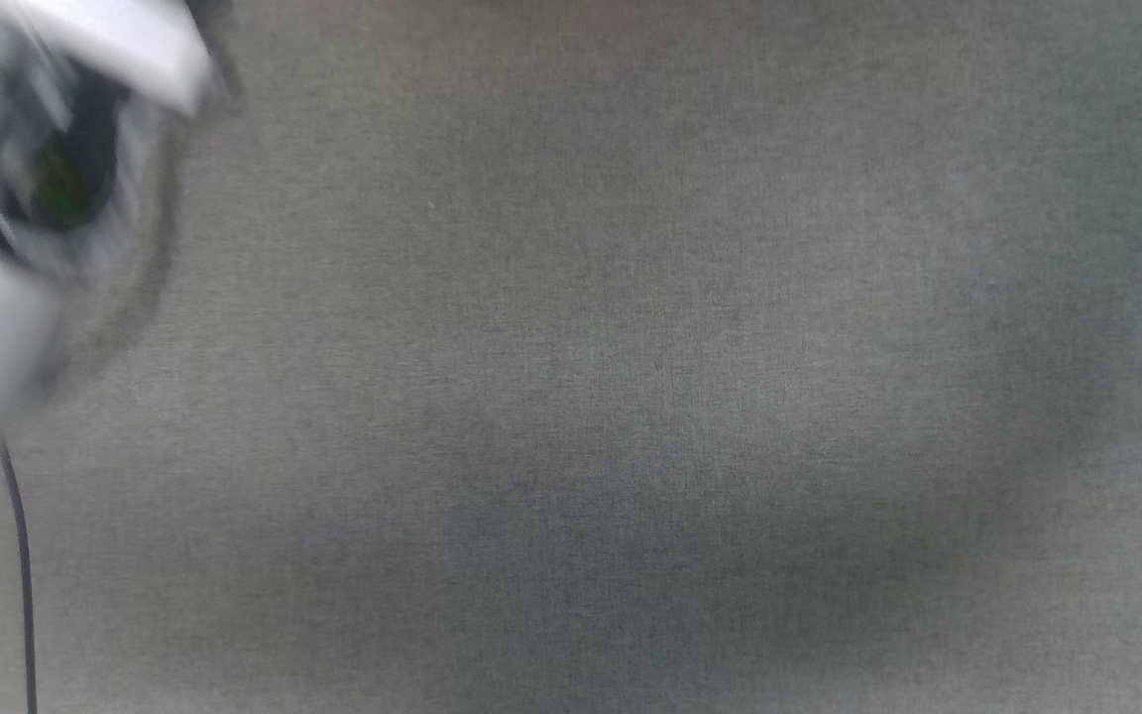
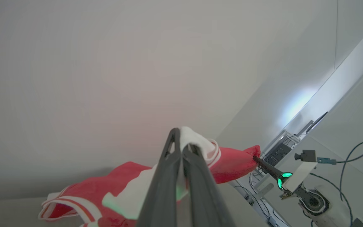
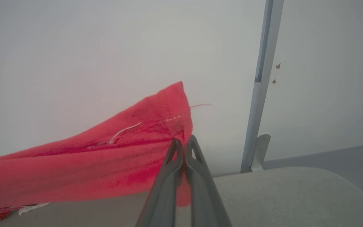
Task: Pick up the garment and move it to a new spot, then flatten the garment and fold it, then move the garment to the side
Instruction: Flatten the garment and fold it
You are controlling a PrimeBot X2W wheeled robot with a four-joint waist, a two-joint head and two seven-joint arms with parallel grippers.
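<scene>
**Shirt up in both grippers, set-down pending**

On the left gripper point(image 2: 183, 142), fingers were clamped on a white sleeve end of the red shirt point(image 2: 232, 162). The right gripper point(image 3: 184, 142) was pinched closed on a red hemmed corner. The shirt hung stretched between them above the grey cloth surface point(image 1: 630, 397), striped trim sagging low. Pickup looked done. Placing, flattening, folding and moving aside were left. The surface's rounded edge point(image 3: 342, 182) lay near the right gripper, with the wall point(image 3: 74, 47) behind. The head view's wide grey stretch offered room.
</scene>
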